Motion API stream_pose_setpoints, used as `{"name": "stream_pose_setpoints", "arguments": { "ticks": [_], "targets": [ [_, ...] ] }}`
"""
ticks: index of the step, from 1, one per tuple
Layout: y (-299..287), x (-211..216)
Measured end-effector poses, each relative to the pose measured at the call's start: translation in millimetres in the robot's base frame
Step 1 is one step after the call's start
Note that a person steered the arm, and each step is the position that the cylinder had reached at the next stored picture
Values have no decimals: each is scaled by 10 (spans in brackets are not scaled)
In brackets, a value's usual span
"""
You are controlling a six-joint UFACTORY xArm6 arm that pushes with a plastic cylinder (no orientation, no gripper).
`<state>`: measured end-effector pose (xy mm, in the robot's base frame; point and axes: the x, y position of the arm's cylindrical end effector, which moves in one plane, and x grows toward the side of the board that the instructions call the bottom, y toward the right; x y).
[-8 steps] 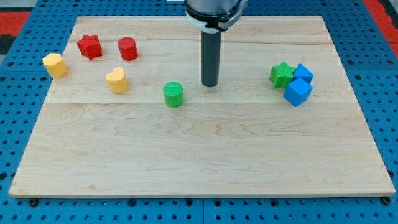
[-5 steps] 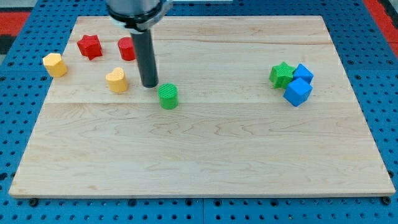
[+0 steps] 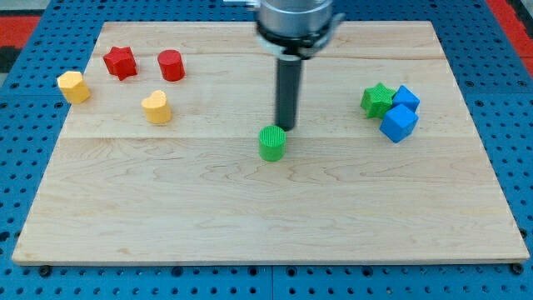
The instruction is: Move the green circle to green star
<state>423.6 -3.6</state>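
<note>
The green circle point(image 3: 271, 142) is a short green cylinder near the middle of the wooden board. The green star point(image 3: 377, 100) lies at the view's right, touching a blue triangle and a blue cube. My tip point(image 3: 287, 127) sits just up and to the right of the green circle, close to it or touching it. The rod rises straight up from there to the arm's dark end at the view's top.
A blue triangle and a blue cube sit against the green star's right side. A red star point(image 3: 120, 62), a red cylinder point(image 3: 171, 65), a yellow hexagon block point(image 3: 73, 87) and a yellow heart-like block point(image 3: 156, 107) lie at the upper left. The board's edge point(image 3: 266, 260) runs along the bottom.
My tip swung from the circle's right to its left, then back to the right. The green circle has slid to the right and slightly down, toward the green star.
</note>
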Motion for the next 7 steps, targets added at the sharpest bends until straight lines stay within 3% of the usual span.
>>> {"name": "stream_pose_setpoints", "arguments": {
  "ticks": [1,2,3,4,6,7],
  "targets": [
    [-605,-176],
    [-847,-161],
    [-826,260],
    [-372,571],
    [714,330],
    [872,318]
  ]
}}
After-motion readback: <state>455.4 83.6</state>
